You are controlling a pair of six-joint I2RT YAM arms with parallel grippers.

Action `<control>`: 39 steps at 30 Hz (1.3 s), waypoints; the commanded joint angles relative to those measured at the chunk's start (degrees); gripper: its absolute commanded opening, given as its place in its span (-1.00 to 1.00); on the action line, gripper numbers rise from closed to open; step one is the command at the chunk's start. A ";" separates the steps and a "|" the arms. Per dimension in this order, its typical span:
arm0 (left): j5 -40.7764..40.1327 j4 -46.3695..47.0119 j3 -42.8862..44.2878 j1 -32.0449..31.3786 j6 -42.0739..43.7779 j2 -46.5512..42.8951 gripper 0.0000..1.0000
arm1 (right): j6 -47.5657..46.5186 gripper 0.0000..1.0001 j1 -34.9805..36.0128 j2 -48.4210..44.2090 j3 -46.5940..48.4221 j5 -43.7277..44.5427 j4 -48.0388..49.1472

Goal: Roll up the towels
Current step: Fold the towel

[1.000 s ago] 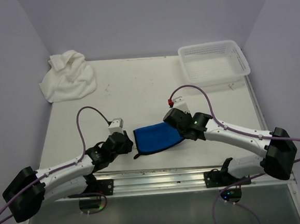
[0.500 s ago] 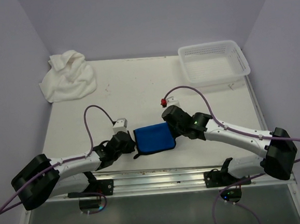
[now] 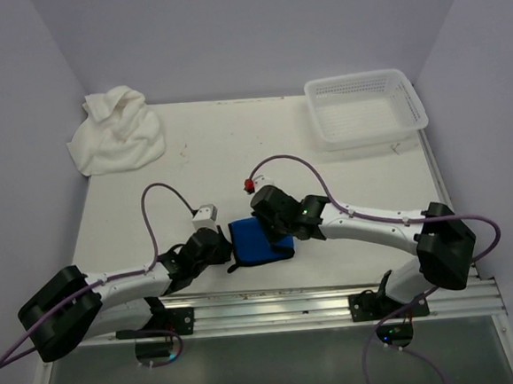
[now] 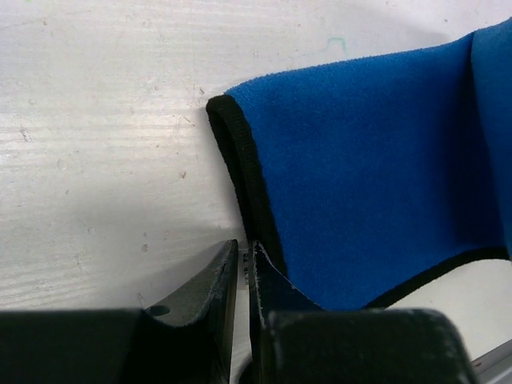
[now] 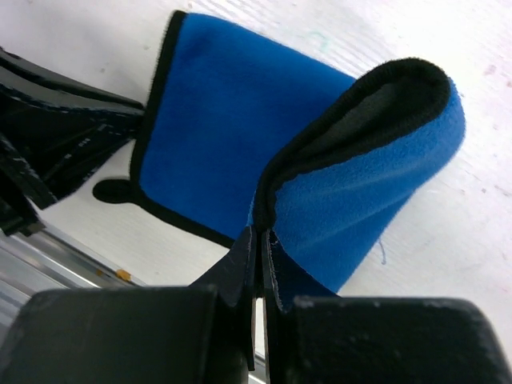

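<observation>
The small blue towel (image 3: 253,244) with a black hem lies near the table's front edge, its right part folded up and over to the left. My right gripper (image 3: 274,233) is shut on that lifted folded edge (image 5: 360,152), and holds it above the flat part (image 5: 216,120). My left gripper (image 3: 227,248) is at the towel's left edge. Its jaws are closed to a thin slit on the black hem (image 4: 240,176), with the blue cloth (image 4: 360,184) spread beyond. The big white towel (image 3: 114,132) is crumpled in the far left corner, away from both grippers.
A white perforated basket (image 3: 363,79) stands at the far right of the table (image 3: 235,149). A metal rail (image 3: 274,302) runs along the near edge, just in front of the towel. Purple cables loop above both wrists.
My right gripper has moved left with the towel's right edge, folding it over the rest. My left gripper slid in to the left edge and its jaws narrowed.
</observation>
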 commanded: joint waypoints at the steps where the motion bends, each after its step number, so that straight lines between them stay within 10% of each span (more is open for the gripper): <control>1: 0.80 3.62 -1.73 -0.14 -0.61 -0.30 -0.71 | -0.66 -1.00 1.70 2.17 4.12 -1.73 3.16; 39: 0.18 2.31 -3.93 -0.06 -0.70 -2.58 -0.71 | 1.19 -1.00 7.77 16.85 10.36 -6.65 7.38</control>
